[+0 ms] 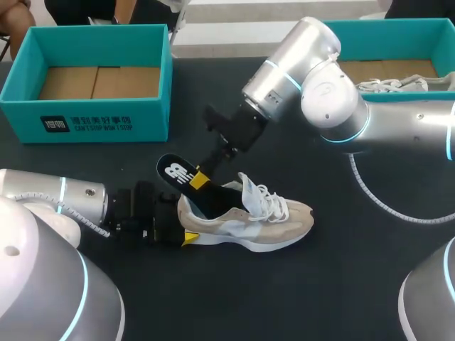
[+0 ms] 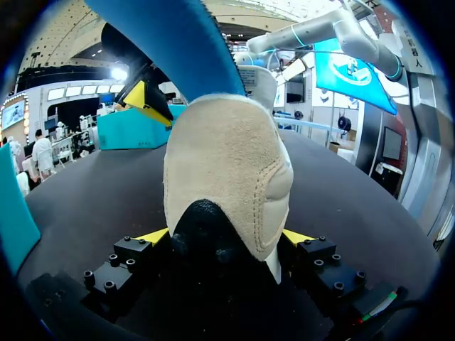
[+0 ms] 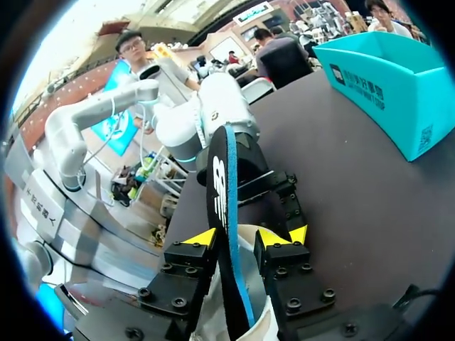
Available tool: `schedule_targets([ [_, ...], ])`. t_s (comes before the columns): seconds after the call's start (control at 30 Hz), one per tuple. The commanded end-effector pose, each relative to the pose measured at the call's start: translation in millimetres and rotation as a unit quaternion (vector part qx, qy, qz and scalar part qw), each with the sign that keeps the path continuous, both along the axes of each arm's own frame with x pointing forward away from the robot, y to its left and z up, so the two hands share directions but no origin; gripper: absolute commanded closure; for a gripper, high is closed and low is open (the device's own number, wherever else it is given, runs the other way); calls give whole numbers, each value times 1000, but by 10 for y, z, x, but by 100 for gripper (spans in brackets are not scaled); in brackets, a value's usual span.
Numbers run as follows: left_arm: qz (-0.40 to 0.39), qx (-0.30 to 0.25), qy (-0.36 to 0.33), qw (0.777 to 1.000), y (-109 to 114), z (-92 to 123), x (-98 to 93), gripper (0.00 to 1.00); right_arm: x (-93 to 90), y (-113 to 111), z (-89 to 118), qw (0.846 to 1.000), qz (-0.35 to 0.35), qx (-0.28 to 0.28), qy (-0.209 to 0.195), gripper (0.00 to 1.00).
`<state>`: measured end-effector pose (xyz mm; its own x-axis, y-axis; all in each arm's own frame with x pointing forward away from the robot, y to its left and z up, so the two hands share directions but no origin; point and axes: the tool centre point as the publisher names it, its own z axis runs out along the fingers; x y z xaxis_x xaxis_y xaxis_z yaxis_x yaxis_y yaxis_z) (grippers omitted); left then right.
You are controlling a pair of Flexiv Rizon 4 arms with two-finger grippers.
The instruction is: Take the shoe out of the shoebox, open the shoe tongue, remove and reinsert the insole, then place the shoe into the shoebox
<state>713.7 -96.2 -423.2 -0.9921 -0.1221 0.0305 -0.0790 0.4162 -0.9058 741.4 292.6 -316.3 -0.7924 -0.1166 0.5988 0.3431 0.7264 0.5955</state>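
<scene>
Head view, shoe: beige-and-white shoe (image 1: 245, 217) stands on its sole on the dark counter (image 1: 341, 277), outside any box, with its laces loose and its toe towards my right arm's side.
Left end effector: the left end effector (image 1: 182, 222) comes in level at the shoe's heel. The left wrist view settles it: yellow tips press on both sides of the heel, so it is clamped on the shoe.
Insole: black insole (image 1: 178, 174) with a white logo and a blue underside sits tilted. Its front end is down inside the shoe's opening and its back end sticks up and out past the shoe's heel.
Right end effector: the right end effector (image 1: 200, 180) hangs just above the shoe's heel. In the right wrist view the insole (image 3: 222, 199) runs edge-on between the yellow tips, which are still part open around it.
Shoebox: open teal shoebox (image 1: 106, 121) with a bare cardboard floor sits well apart from the shoe, beyond its heel end.
Second shoebox: teal second shoebox (image 1: 370, 28) sits well beyond the shoe's toe end, with a pale laced second shoe (image 1: 394, 84) lying inside.
</scene>
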Motion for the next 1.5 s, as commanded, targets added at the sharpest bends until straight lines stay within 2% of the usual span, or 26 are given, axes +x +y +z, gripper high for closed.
schedule_targets([
  [0.03, 0, 2, 0, 1000, -12, -24, -11, 100, 34, 77, -46, 1000, 15, 4, 9, 67],
  [0.13, 0, 2, 0, 1000, -12, -24, -11, 100, 19, 83, -60, 1000, 21, 9, 13, 67],
  [0.2, 0, 2, 0, 1000, -12, -24, -11, 100, 18, 82, -62, 1000, 22, 11, 13, 72],
  [0.4, 0, 2, 0, 1000, -12, -24, -11, 100, 24, 88, -66, 999, 30, 18, 14, 73],
  [0.47, 0, 2, 0, 1000, -12, -24, -11, 100, 10, 83, -73, 999, 30, 19, 15, 80],
  [0.5, 0, 2, 0, 1000, -12, -24, -11, 100, 1, 77, -75, 999, 29, 20, 16, 97],
  [0.53, 0, 2, 0, 1000, -12, -24, -11, 100, -5, 73, -72, 999, 29, 19, 16, 100],
  [0.77, 0, 2, 0, 1000, -12, -24, -11, 100, -17, 45, 68, 999, 28, 21, 6, 100],
  [0.97, 0, 2, 0, 1000, -12, -24, -11, 100, 12, 61, 297, 999, 22, 33, -18, 100],
  [1.13, 0, 2, 0, 1000, -12, -24, -11, 100, 102, 64, 623, 997, -3, 43, -59, 100],
  [1.33, 0, 2, 0, 1000, -12, -24, -11, 100, 170, 15, 984, 984, -120, 82, -99, 100],
  [1.4, 0, 2, 0, 1000, -12, -24, -11, 100, 187, 17, 1062, 980, -146, 89, -105, 100],
  [1.43, 0, 2, 0, 1000, -12, -24, -11, 100, 199, 7, 1121, 976, -151, 97, -120, 100],
  [1.5, 0, 2, 0, 1000, -12, -24, -11, 100, 217, 7, 1181, 973, -172, 99, -119, 100],
])
